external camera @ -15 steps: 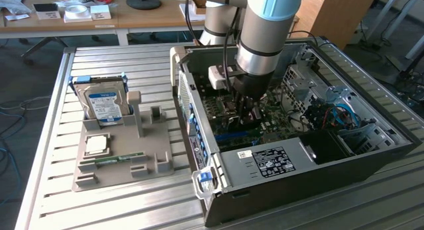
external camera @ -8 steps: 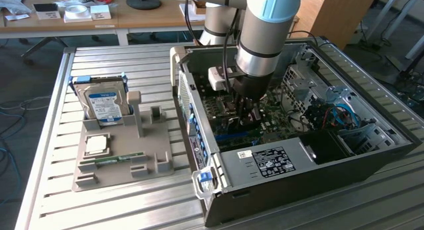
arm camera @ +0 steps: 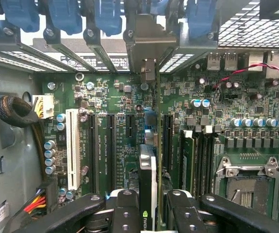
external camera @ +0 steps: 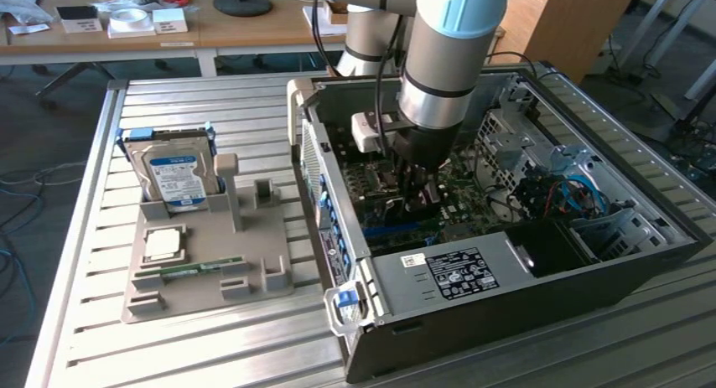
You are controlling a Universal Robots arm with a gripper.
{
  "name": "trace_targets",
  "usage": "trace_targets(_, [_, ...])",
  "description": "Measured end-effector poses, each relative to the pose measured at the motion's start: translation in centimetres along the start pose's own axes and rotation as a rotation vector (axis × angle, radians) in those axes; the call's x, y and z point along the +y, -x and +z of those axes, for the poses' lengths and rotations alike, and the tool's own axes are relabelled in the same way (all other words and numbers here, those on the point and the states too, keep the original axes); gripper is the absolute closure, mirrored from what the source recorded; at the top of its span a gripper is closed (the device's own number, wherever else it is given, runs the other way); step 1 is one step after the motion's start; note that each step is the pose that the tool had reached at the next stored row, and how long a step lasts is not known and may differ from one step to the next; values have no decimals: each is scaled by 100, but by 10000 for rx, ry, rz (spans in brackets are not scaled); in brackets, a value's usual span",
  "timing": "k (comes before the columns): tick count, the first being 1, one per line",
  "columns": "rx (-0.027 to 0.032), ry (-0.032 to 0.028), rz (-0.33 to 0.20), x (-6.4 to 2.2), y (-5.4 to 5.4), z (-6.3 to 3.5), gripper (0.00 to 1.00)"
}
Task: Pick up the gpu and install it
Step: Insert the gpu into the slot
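Observation:
In the wrist view the gpu (arm camera: 148, 182) stands on edge between my two black fingers (arm camera: 124, 211), a thin dark card with a small green logo. My gripper (arm camera: 148, 206) is shut on it. Its silvery bracket (arm camera: 146, 46) reaches up to the rear slot openings of the case, among the blue latches. The card runs along the green motherboard (arm camera: 105, 97) between the long black expansion slots (arm camera: 111, 145); I cannot tell whether it is seated. In the exterior view my gripper (external camera: 420, 187) is deep inside the open computer case (external camera: 626, 262), low over the board.
Left of the case in the exterior view, a grey fixture tray (external camera: 257, 237) holds a hard drive (external camera: 173, 174) upright, a processor chip (external camera: 164, 244) and a green memory stick (external camera: 190, 271). Inside the case are a power supply (external camera: 448, 271), drive cages and cables (external camera: 571, 195).

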State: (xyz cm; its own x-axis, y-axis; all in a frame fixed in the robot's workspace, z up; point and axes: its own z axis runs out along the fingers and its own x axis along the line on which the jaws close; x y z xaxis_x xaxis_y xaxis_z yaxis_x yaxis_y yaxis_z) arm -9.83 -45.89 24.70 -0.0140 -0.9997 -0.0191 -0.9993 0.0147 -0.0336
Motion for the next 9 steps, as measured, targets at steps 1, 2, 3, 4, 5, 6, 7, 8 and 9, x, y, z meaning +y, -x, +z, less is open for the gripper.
trace_targets(1, [8,-1,18,0,0,1,73])
trace_targets(2, [13,-1,31,0,0,0,73])
trace_targets(3, [17,-1,43,0,0,0,73])
trace_targets(4, [22,-2,56,0,0,1,73])
trace_targets(5, [26,-2,70,0,0,1,73])
trace_targets(6, [29,-2,78,1,0,1,73])
trace_targets(7, [29,-2,81,2,0,1,73])
trace_targets(8, [31,-1,86,2,0,3,73])
trace_targets(9, [28,-3,92,2,1,8,73])
